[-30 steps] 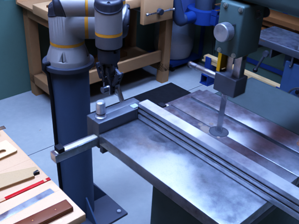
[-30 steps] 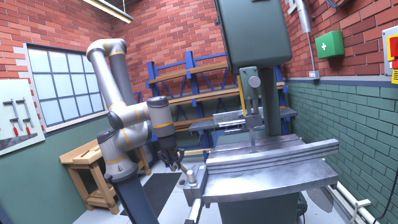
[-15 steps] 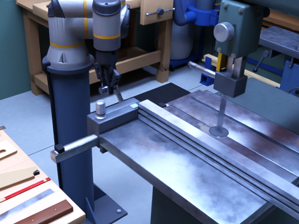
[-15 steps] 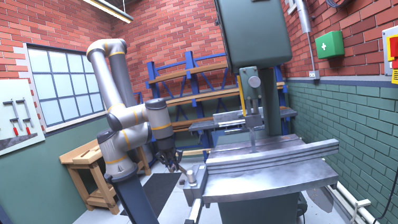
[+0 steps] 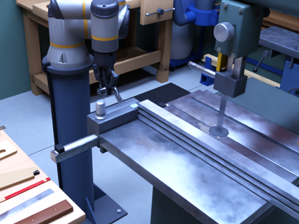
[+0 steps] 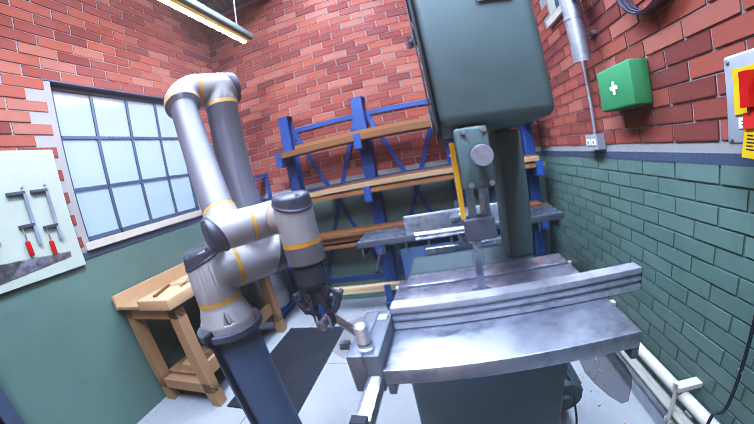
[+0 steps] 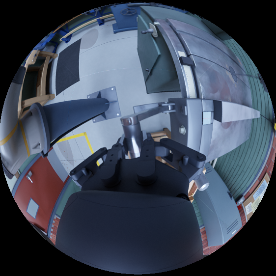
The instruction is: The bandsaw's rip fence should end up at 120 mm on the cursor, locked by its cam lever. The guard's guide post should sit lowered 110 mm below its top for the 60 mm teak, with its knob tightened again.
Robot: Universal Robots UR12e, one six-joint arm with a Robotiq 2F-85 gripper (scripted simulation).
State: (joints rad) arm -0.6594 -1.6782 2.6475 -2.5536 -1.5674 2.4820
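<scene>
My gripper is closed around the grip of the cam lever, which I hold from above. The lever slants up and away from the fence head at the table's front rail. The rip fence runs across the table, left of the blade. The cursor window sits on the head. The guard's guide post hangs from the upper housing. Its round knob faces outward.
A workbench stands behind the arm. The arm's blue pedestal is close beside the rail's end. A steel knob stands on the fence head. Boards and a steel rule lie on a bench at lower left.
</scene>
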